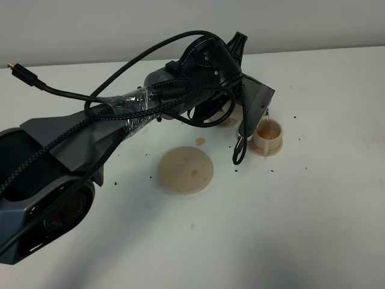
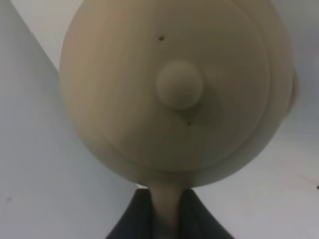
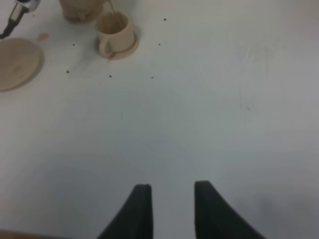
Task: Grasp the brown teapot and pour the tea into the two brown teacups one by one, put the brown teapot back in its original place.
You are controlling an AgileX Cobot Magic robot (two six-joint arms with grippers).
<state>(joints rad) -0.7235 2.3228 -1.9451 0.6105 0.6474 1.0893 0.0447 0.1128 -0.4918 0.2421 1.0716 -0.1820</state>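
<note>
1. Now, pouring: the left gripper [image 2: 167,219] is clamped on the loop handle [image 2: 167,196] of the squat beige-tan ceramic teapot [image 2: 174,89], held beyond the flat round tan saucer [image 1: 185,170].
2. Tea [image 1: 264,123] streams into the small beige cylindrical teacup [image 1: 266,137] farther from that saucer (its twin [image 3: 79,10] sits nearer, fill unclear).
3. The right gripper [image 3: 169,209]: jaws parted, empty.
4. Next, likely: level the pot gently before moving.

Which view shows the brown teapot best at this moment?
Left wrist: the brown teapot fills the frame, lid knob plain, handle pinched in the left claw. Exterior high hides it behind the left arm. Right wrist shows of the pot at most a tan shape at the frame edge, not identifiable.
</note>
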